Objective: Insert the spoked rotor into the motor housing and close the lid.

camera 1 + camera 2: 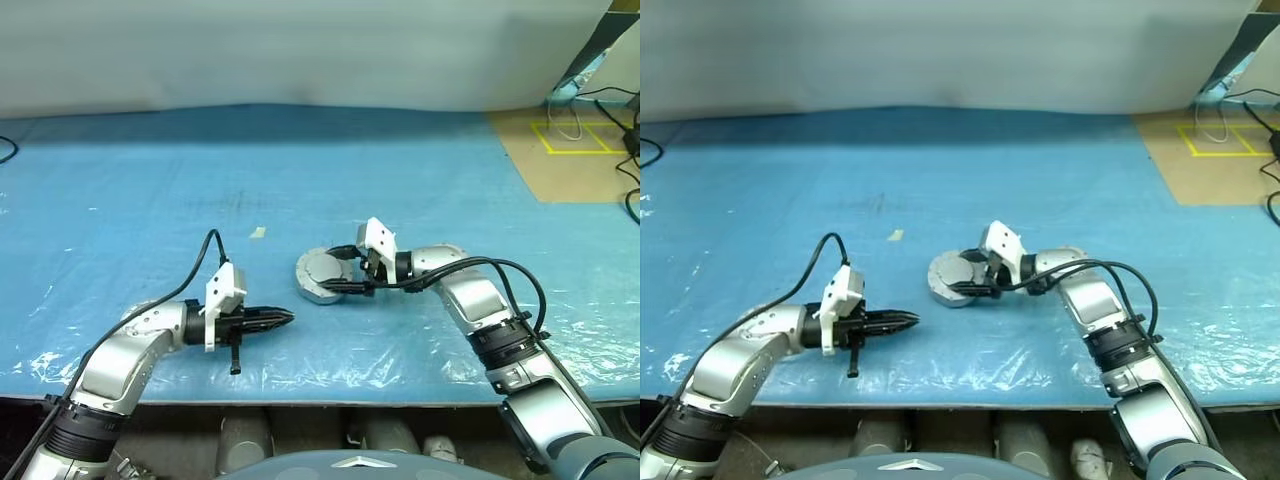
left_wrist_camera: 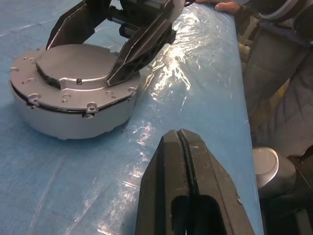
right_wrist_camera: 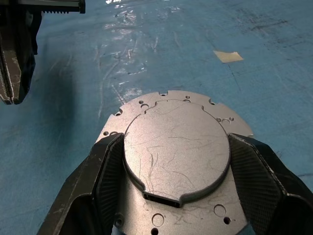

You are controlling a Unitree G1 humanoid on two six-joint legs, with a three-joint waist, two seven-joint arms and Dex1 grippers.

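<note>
Black fingers of the right gripper (image 3: 176, 186) stand spread to either side of the lid's raised centre, gripping its curved edges; the lid (image 3: 175, 147), plain grey face up with small holes round its rim, sits closed on top of the motor housing (image 2: 73, 120), whose silver-grey wall shows under a thin dark seam. The spoked rotor cannot be seen, so whether it lies inside cannot be told. The housing stands on the blue plastic-covered table (image 1: 130, 200), near the middle and a little toward the robot. The left gripper (image 1: 283, 318) hovers just beside the housing on the robot's left, apart from it, its two black fingers pressed together on nothing and pointing toward the housing. A black cable (image 1: 195, 265) loops from the left wrist above the table. A small scrap of pale tape (image 1: 258, 232) lies on the blue sheet beyond the left gripper, well clear of both arms. Far to the right, past the sheet's edge, a brown board (image 1: 575, 150) bears yellow lines and dark cables. The table's far side runs bare up to a pale wall, leaving wide room around the housing; the near edge lies close under both forearms.
</note>
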